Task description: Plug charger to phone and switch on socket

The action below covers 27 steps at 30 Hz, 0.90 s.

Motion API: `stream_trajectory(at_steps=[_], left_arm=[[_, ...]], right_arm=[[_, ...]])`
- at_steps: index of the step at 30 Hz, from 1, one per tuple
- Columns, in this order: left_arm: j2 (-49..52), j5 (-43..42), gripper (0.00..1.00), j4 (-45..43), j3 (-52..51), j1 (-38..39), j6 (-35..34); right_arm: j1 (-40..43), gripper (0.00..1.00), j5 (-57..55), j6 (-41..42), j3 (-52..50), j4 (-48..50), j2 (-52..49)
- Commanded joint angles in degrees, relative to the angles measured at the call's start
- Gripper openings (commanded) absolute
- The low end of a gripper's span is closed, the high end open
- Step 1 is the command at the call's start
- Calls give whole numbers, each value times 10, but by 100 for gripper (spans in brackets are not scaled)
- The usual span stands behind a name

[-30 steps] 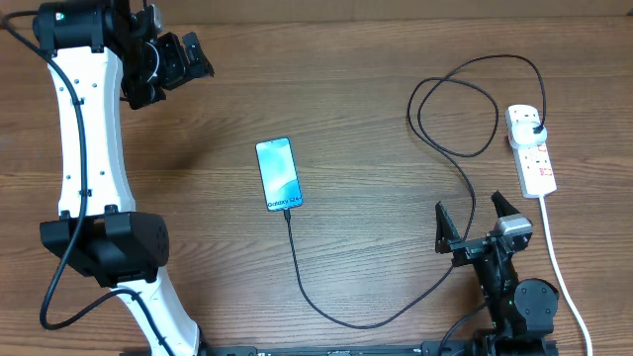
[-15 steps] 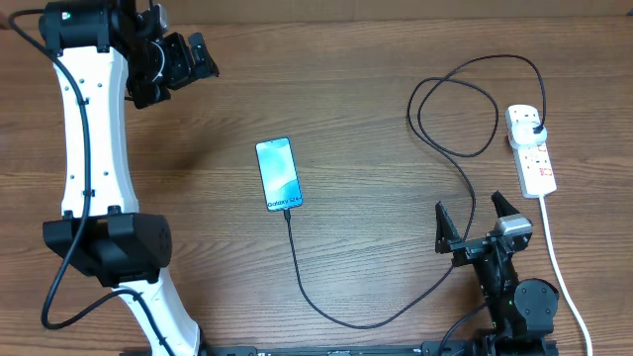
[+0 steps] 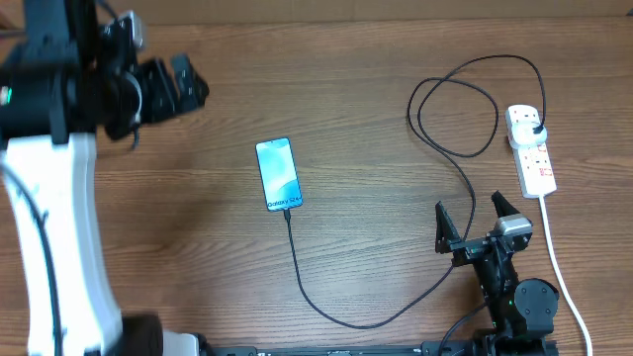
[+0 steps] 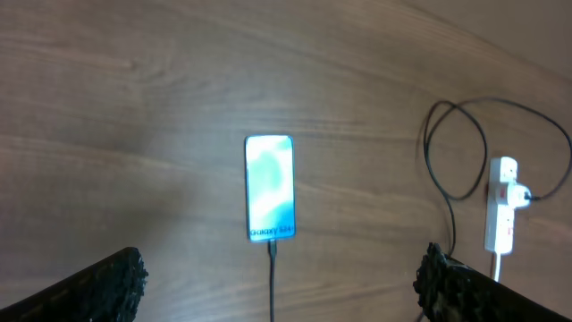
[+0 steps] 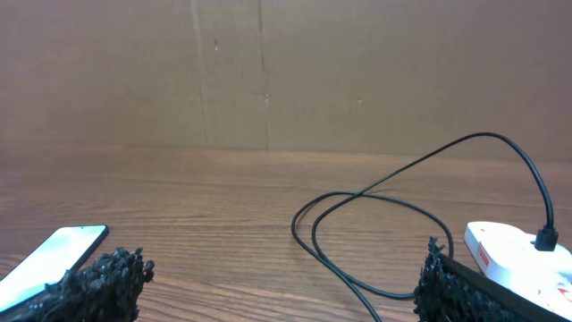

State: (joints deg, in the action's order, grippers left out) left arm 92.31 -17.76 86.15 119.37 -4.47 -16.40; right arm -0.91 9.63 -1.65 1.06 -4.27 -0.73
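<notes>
The phone (image 3: pixel 278 174) is lying screen-up in the middle of the desk (image 3: pixel 346 89). The charger (image 3: pixel 326 297) is meeting its near end (full seating cannot be confirmed) and is running to the socket (image 3: pixel 531 150) at the right edge. Both claws are hanging wide and empty, the left claw (image 3: pixel 188 81) at far left and the right claw (image 3: pixel 469 210) just beside the cable's slack. A right-arm reach toward the socket is risking a snag on that loop, pulling the connector out or dragging the phone.
</notes>
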Motion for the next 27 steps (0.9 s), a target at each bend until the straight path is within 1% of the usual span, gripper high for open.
stream_trajectory(at_steps=[1,3,9,14,21,23,27], left_arm=[[-76,4,100,2,-92,3,-5],[-121,9,100,1,-149,3,-3],[-242,89,100,-10,-300,3,-3],[-323,87,100,-106,-405,3,-3],[-436,60,100,-273,-550,4,-3],[-466,59,100,-305,-586,4,-3],[-523,57,100,-341,-650,4,-3]], right_arm=[[-5,100,-6,1,-6,3,6],[-5,100,-6,1,-6,3,6],[-5,100,-6,1,-6,3,6],[-5,100,-6,1,-6,3,6],[-5,100,-6,1,-6,3,6],[-5,100,-6,1,-6,3,6],[-5,100,-6,1,-6,3,6]])
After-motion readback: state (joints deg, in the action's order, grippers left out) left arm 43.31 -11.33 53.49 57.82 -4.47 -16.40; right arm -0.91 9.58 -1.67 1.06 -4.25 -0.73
